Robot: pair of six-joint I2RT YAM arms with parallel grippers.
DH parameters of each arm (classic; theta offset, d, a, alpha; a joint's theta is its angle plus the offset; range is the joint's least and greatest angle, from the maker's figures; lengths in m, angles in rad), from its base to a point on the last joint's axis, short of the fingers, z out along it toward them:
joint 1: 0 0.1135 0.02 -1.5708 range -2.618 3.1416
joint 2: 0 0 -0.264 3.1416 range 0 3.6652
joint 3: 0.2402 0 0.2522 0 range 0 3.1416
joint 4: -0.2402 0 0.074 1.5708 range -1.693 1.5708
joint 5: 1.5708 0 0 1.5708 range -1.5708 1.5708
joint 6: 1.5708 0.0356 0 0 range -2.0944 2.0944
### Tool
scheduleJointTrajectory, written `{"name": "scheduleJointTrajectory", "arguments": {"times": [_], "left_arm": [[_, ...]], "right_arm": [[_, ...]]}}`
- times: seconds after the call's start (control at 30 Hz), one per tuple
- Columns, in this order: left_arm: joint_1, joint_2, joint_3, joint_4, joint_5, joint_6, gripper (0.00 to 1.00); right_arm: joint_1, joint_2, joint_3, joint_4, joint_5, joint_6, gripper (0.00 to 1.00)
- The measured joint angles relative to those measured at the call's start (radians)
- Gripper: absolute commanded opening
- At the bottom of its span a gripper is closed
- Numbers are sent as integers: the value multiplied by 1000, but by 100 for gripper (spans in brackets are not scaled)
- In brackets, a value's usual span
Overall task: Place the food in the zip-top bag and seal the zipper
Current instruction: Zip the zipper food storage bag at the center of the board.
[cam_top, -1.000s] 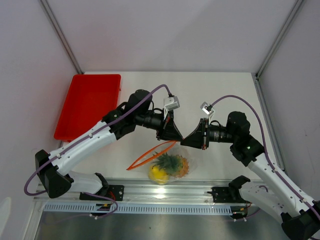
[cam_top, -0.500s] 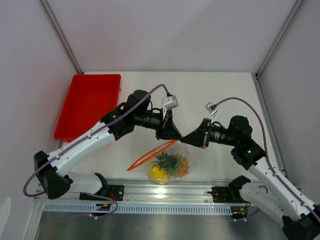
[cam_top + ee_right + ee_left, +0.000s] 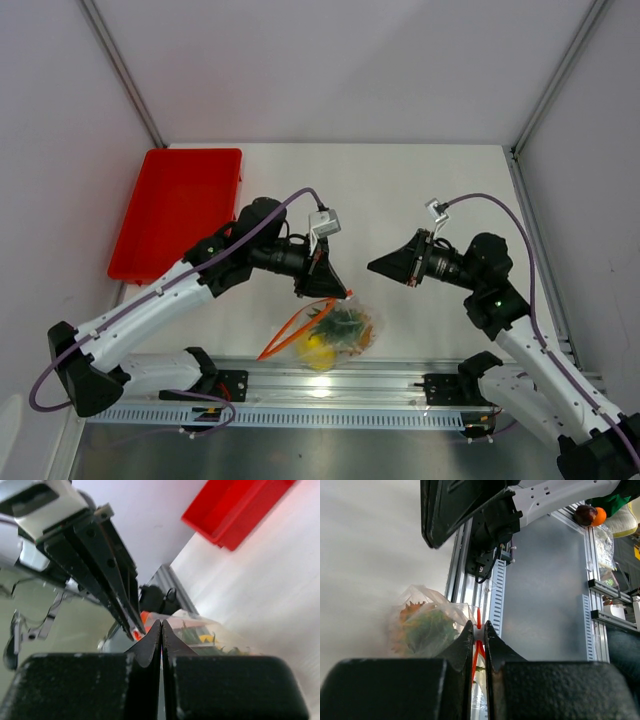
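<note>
Top external view, going from the left: the red tray [image 3: 175,210] sat on the far left side of the table [image 3: 420,190], well apart from everything else. Next over, the left gripper [image 3: 343,292] was angled down toward the front of the table and clamped on the right end of the zipper [image 3: 288,332]. That red-orange strip ran down and to the left from the grip toward the metal rail [image 3: 330,385]. The left wrist camera backed this up, with its fingers [image 3: 462,647] nearly together and the red strip squeezed between them. The zip-top bag [image 3: 352,318] hung crumpled above the table just under and beside that gripper, close to the rail and roughly between the two arm bases. The food was inside it: I could make out the orange pineapple [image 3: 367,330] and the yellow lemon-like one [image 3: 317,348]. There was also a blur of green that I honestly couldn't sort into leafy crown versus the round green fruit. Further right, the right gripper [image 3: 372,266] hung above the table, near the bag but not touching it, pointing back toward the left arm. From its own wrist camera the fingers [image 3: 150,647] were pressed tight together with nothing between them.
</note>
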Motion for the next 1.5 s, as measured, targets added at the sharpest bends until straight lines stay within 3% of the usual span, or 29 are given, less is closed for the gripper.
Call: {"name": "scheduleJointTrajectory", "arguments": {"times": [0.03, 0.1, 0.13, 0.23, 0.33, 0.47, 0.53, 0.6, 0.8, 1.1, 1.27, 1.5], "left_arm": [[0, -5, 0, -4, 0, 0, 1], [0, -10, 0, -5, 0, 0, 0], [0, -10, 0, -4, 0, -1, 1], [0, -6, 10, -10, 0, -7, 0], [0, 13, 40, -11, 3, -9, 1], [0, 33, 58, -10, 5, -10, 1], [0, 39, 60, -10, 6, -12, 1], [0, 42, 60, -10, 7, -16, 1], [-1, 42, 63, -12, 15, -16, 1], [-2, 46, 72, -15, 23, -16, 0], [-2, 46, 73, -15, 25, -16, 1], [-2, 46, 73, -15, 40, -16, 1]], "right_arm": [[3, 15, 5, 19, -41, -11, 1], [18, 35, 21, -4, -68, -55, 13], [24, 42, 35, -30, -75, -85, 25], [38, 44, 83, -119, -110, -185, 46], [42, 43, 112, -157, -155, -261, 56], [54, 52, 113, -170, -206, -322, 55], [67, 64, 113, -169, -225, -344, 32], [85, 84, 111, -160, -243, -356, 23], [135, 127, 110, -115, -278, -378, 37], [159, 151, 110, -115, -275, -444, 41], [161, 151, 119, -174, -222, -503, 57], [164, 151, 123, -189, -221, -539, 58]]}}
